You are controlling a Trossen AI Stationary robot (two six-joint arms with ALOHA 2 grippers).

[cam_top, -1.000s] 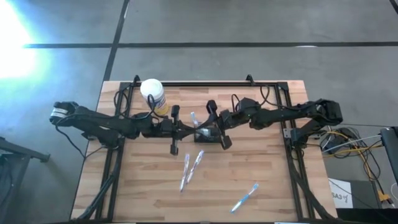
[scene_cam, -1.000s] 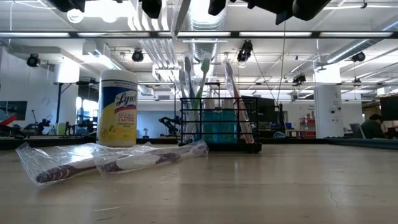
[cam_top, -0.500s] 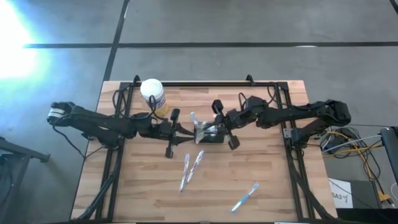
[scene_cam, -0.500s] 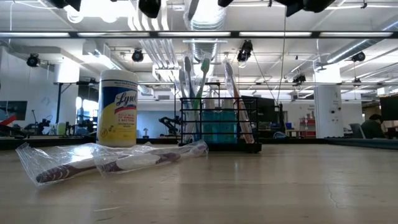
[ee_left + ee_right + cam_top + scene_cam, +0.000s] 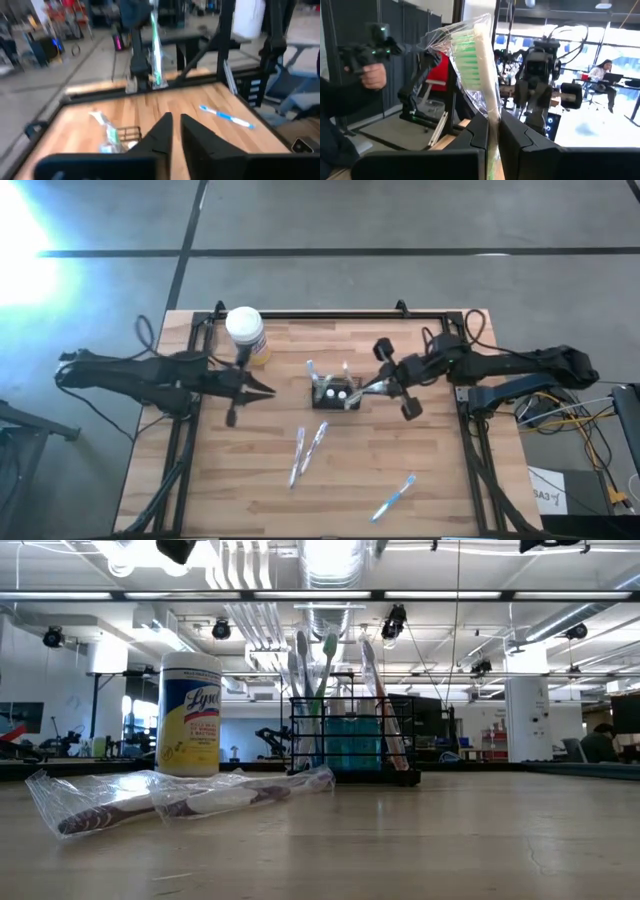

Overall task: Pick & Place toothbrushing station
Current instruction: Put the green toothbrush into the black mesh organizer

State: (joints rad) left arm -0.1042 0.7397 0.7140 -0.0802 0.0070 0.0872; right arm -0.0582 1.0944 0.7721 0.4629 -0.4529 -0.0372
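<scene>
The small black rectangular wire-mesh toothbrushing station [image 5: 334, 395] is seen standing upright near the middle of the light wooden-plank counter [image 5: 440, 480]. In the low view several upright toothbrushes [image 5: 312, 670] and a teal block are held inside it. A round white-lidded wipes jar with a yellow label [image 5: 246, 334] is set toward the counter's far left part, well apart from the station.

The right hand [image 5: 372, 386] is found just beside the station's right end, and its fingers are clamped on a green-bristled toothbrush in a clear plastic wrapper [image 5: 482, 65], which stands up between them in the right wrist view; whether the wrapper's end touches the station cannot be told from above. The left hand [image 5: 268, 390] is held left of the station with clear space between, its fingers [image 5: 162, 131] drawn almost together on nothing.

Two wrapped toothbrushes [image 5: 308, 450] are laid side by side on the counter in front of the station, and a blue-and-white toothbrush [image 5: 394, 497] is laid nearer the front right corner. Bare counter is left along the front edge and at the front left, while a black metal frame [image 5: 330, 314] is run along the far edge and both sides
</scene>
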